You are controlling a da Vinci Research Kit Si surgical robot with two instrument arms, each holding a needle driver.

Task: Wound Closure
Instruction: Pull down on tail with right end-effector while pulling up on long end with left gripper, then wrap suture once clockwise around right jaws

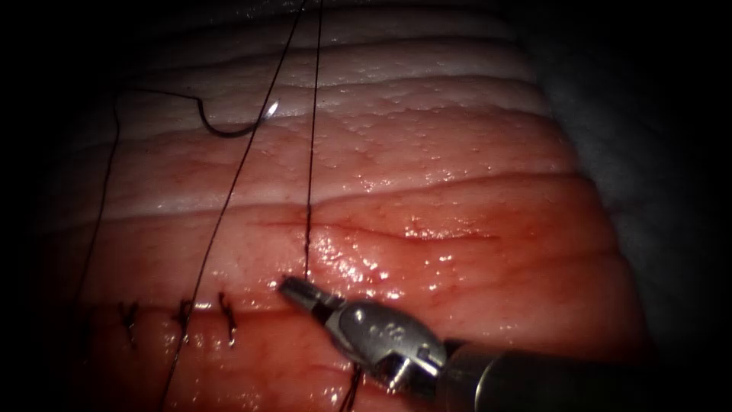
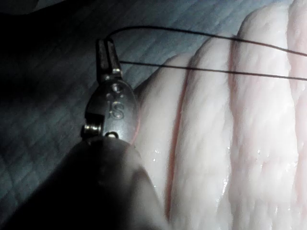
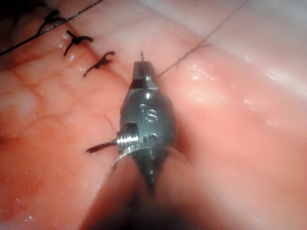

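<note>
The curved needle (image 1: 229, 128) lies loose on the pale tissue (image 1: 427, 137) at the upper left, held by no tool and not in the tissue. My right tool (image 1: 293, 288) comes in from the lower right with its jaws shut on the thread (image 1: 310, 152) where a taut strand comes down to the red tissue; the right wrist view shows these jaws (image 3: 142, 73) with the strand (image 3: 211, 33) leading away. A second strand (image 1: 229, 198) slants down to the lower left. My left tool (image 2: 108, 55) is beside the tissue edge, jaws shut on the thread (image 2: 201, 70), two strands running from it.
Three dark knotted stitches (image 1: 183, 314) sit in a row at the lower left, also seen as stitches (image 3: 76, 40) in the right wrist view. Another length of thread (image 1: 103, 206) hangs down the far left. Red fluid wets the tissue around the right tool.
</note>
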